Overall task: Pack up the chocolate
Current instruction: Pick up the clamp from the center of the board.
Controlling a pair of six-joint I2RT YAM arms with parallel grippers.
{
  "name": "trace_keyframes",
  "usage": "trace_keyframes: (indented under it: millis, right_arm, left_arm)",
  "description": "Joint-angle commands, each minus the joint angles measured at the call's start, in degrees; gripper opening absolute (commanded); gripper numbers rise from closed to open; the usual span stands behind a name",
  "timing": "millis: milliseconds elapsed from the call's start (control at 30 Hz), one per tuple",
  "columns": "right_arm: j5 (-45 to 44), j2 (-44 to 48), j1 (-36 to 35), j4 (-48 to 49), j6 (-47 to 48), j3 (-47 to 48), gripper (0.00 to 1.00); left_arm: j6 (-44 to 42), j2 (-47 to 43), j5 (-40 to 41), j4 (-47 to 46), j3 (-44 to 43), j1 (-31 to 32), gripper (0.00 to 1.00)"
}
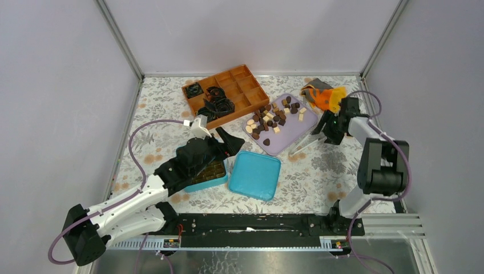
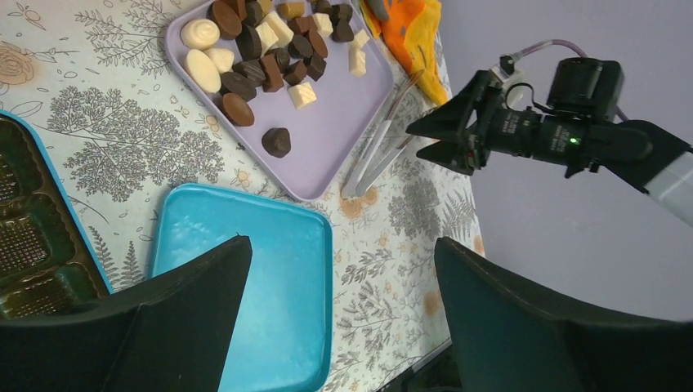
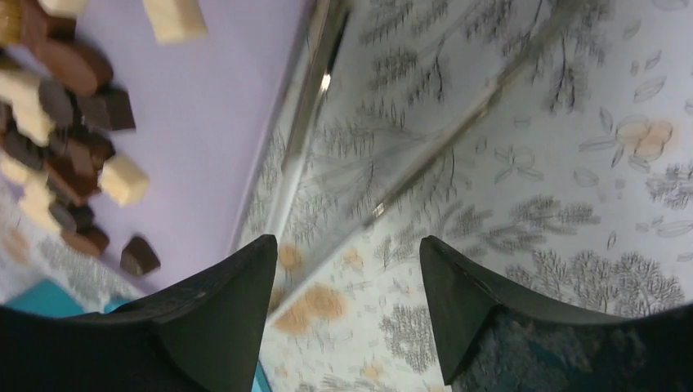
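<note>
the chocolate is lying piled on the lavender tray near the worktop's far right corner, the right gripper is hovering with fingers spread and empty over the tongs just beside the tray's edge, probably to pick them up, and the left gripper is hanging spread and empty over the open teal box.

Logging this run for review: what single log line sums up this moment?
left gripper: open, near teal lid | right gripper: open, at tongs beside lavender tray | chocolate: on tray
</note>
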State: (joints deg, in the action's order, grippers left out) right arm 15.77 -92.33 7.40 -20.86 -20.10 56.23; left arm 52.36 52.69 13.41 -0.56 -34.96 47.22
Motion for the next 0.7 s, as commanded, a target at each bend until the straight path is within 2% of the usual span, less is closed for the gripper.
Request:
trace_keyframes:
  millis: [0, 167, 267, 400, 567, 667]
  right_arm:
    - [-12.01, -5.90, -3.00, -1.29, -5.11, 8.52, 0.72]
    - [-17.75, -9.72, -3.85, -3.74, -6.29, 11.06, 0.63]
    - [-17.46, -10.49, -3.88, -2.85, -6.91, 9.71, 0.49]
    - [-17.41, -11.71, -4.15, -2.61, -7.06, 9.76, 0.44]
    - [-17.50, -10.02, -4.02, -2.59, -6.84, 8.29, 0.24]
    - [-16.08, -6.12, -3.22, -2.58, -6.85, 5.59, 0.12]
  left_arm:
    - [2.64, -1.38, 4.47, -3.78, 0.54, 0.24, 0.90]
    - [5.63, -0.91, 6.20, -2.66, 0.36, 0.24, 0.90]
    - [6.98, -0.21, 6.28, -1.63, -0.13, 0.23, 0.89]
    - [7.23, 0.83, 6.19, -1.47, -0.88, 0.23, 0.88]
    - [7.21, 2.46, 4.67, -2.46, -1.47, 0.22, 0.88]
    - [5.47, 2.63, 0.98, -7.77, -0.55, 0.23, 0.87]
